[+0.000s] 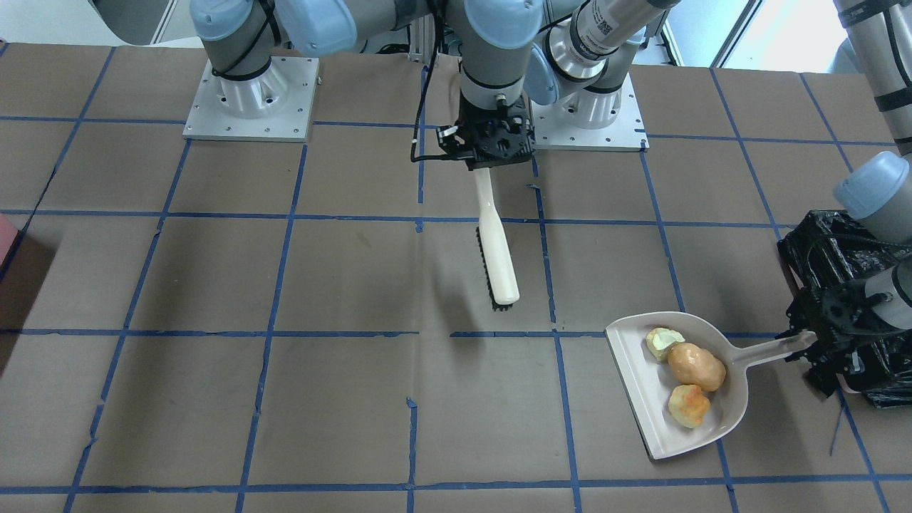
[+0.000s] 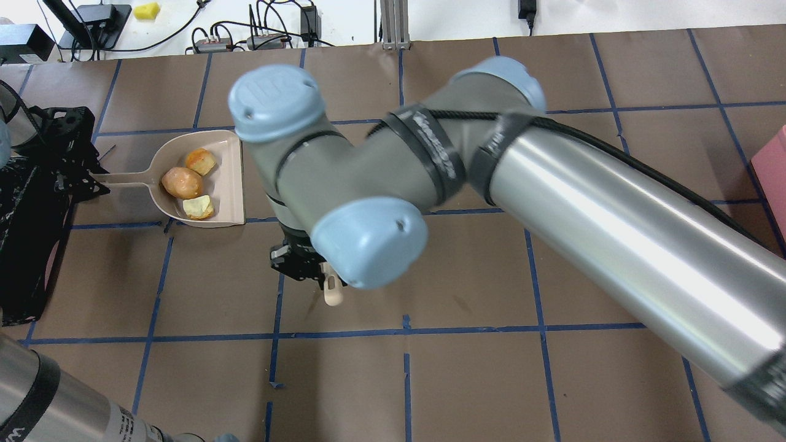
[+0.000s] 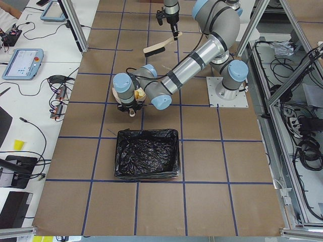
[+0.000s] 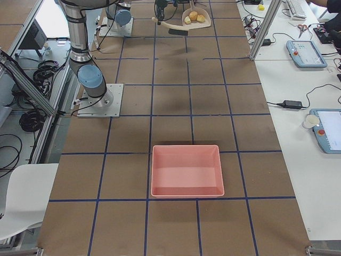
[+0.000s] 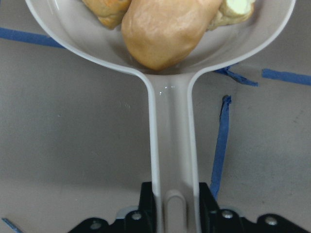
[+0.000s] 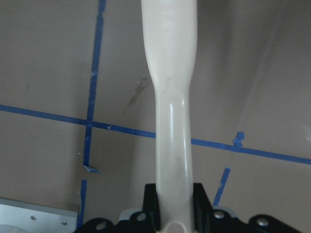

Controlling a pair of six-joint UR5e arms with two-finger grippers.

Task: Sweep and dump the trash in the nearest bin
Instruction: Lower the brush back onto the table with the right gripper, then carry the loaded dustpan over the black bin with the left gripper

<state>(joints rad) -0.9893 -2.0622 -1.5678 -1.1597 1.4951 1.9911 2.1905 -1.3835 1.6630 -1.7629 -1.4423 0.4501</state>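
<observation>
The trash lies in the white dustpan (image 1: pixel 641 377): a tan-orange potato-like lump (image 1: pixel 697 365) and two pale bread-like chunks (image 1: pixel 664 343) (image 1: pixel 688 405). My left gripper (image 1: pixel 809 343) is shut on the dustpan's handle (image 5: pixel 172 145) and holds it level; the lump (image 5: pixel 165 31) fills the top of its wrist view. The bin (image 3: pixel 146 154), lined with a black bag, stands right behind that gripper (image 2: pixel 92 179). My right gripper (image 1: pixel 491 162) is shut on the handle of a cream brush (image 1: pixel 496 249) and holds it above the table, bristles down; the handle (image 6: pixel 172 121) shows in its wrist view.
An empty pink tray (image 4: pixel 186 170) without a liner sits far off on my right side of the table. My right arm's elbow (image 2: pixel 344 184) hangs over the table's middle and hides part of it. The arm bases (image 1: pixel 249 100) stand at the near edge.
</observation>
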